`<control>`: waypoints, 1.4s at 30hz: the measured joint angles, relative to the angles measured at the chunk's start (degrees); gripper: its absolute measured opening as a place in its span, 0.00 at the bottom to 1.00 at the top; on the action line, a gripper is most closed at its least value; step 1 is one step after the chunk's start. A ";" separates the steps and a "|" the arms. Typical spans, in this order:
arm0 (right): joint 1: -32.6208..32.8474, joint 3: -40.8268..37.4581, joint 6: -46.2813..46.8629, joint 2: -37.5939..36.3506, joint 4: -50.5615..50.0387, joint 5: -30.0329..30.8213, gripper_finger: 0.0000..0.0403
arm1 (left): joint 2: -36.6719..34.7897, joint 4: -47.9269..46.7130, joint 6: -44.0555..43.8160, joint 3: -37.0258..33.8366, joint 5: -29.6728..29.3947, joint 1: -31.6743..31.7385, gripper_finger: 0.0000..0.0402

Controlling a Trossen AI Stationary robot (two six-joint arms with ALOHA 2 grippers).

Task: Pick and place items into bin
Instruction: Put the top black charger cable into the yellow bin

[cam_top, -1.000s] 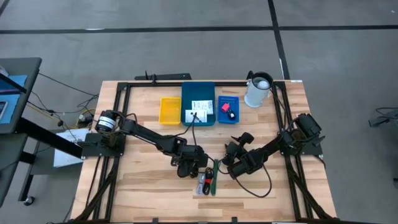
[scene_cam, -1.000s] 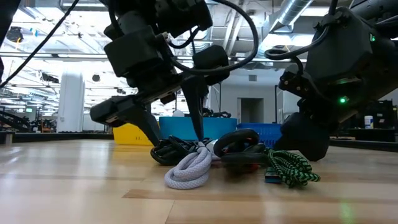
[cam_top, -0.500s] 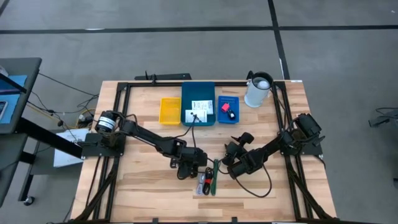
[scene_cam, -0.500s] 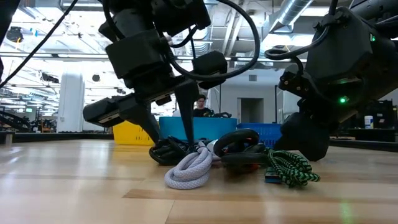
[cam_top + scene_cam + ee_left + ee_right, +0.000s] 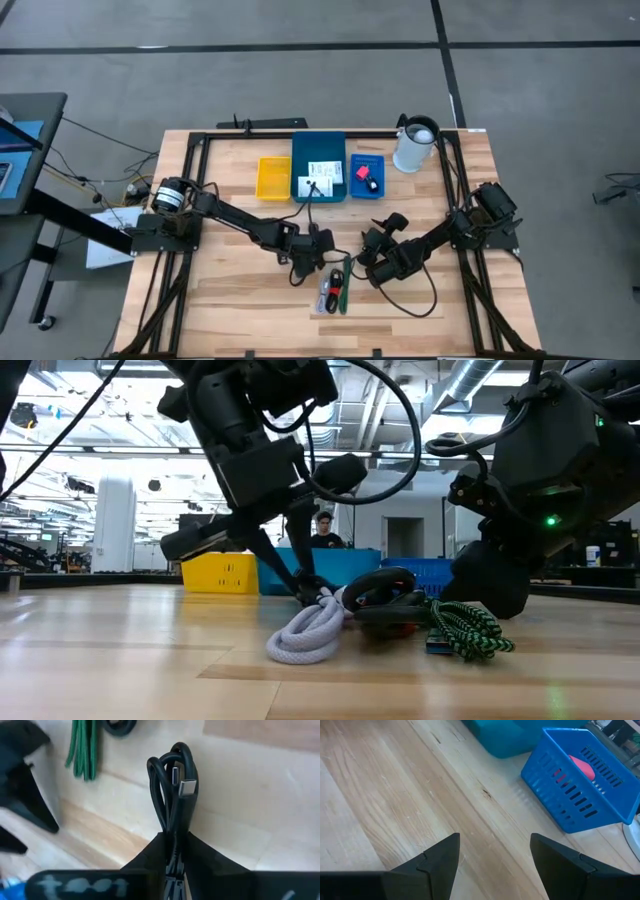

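A coiled black USB cable (image 5: 170, 780) lies between the fingers of my left gripper (image 5: 175, 845), which is shut on it near the table's middle (image 5: 308, 268). Beside it on the wood rest a pale grey braided cable (image 5: 305, 635), a green-black braided cable (image 5: 465, 628) and a black loop (image 5: 385, 592). My right gripper (image 5: 495, 855) stands open just right of this pile (image 5: 372, 265), with nothing between its fingers. At the far side stand a yellow bin (image 5: 272, 178), a teal bin (image 5: 305, 150) holding white cards, and a blue basket (image 5: 600, 805) with a pink-red piece (image 5: 582, 766). My left gripper pinches the black cable's bundled strands (image 5: 173, 827) between its two fingers, several strands together. The fingers slant down from the table's left side. The cable's loops and its metal plug (image 5: 188, 785) stick out past the fingertips, low over the wood; whether they rest on it I cannot tell.
A white pitcher (image 5: 415, 145) stands at the far right corner. A black frame (image 5: 250, 125) runs around the table's edges. Bare wood lies left of my left gripper and along the near edge. A person (image 5: 322, 528) shows in the room beyond.
My left gripper has rolled at the wrist and shut on the black cable, moving a little across the table. The cable's loose bundle, which lay spread on the wood between the open fingers, is now squeezed narrow between them.
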 joint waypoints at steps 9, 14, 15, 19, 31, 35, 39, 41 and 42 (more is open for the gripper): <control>0.09 0.00 0.00 0.00 0.02 0.02 0.59 | -0.94 -3.96 -1.81 0.00 -7.46 -0.97 0.06; 0.13 -0.02 -0.03 0.00 0.08 0.02 0.59 | -3.34 -7.65 -2.69 0.02 -12.02 -1.05 0.07; 0.13 -0.02 -0.01 0.00 0.09 0.02 0.59 | -4.19 -8.20 -3.39 0.02 -13.05 -1.05 0.07; 0.15 -0.02 -0.01 0.00 0.08 0.02 0.59 | -8.41 -10.88 -6.00 0.03 -17.00 -1.01 0.06; 0.20 -0.02 -0.02 0.00 0.17 0.00 0.59 | -22.36 -21.85 -9.15 0.13 -32.78 4.24 0.07; 0.20 -0.02 -0.03 0.00 0.20 0.00 0.59 | -23.19 -26.80 -9.65 0.13 -36.43 9.21 0.08; 0.20 -0.02 -0.02 0.00 0.20 0.00 0.59 | -22.93 -29.23 -9.56 0.13 -36.63 14.61 0.08; 0.20 -0.02 -0.02 0.01 0.22 0.00 0.59 | -22.66 -29.26 -8.82 0.12 -36.49 17.11 0.07; 0.20 -0.02 -0.02 0.01 0.20 0.00 0.59 | -22.65 -29.34 -8.36 0.11 -36.35 18.33 0.07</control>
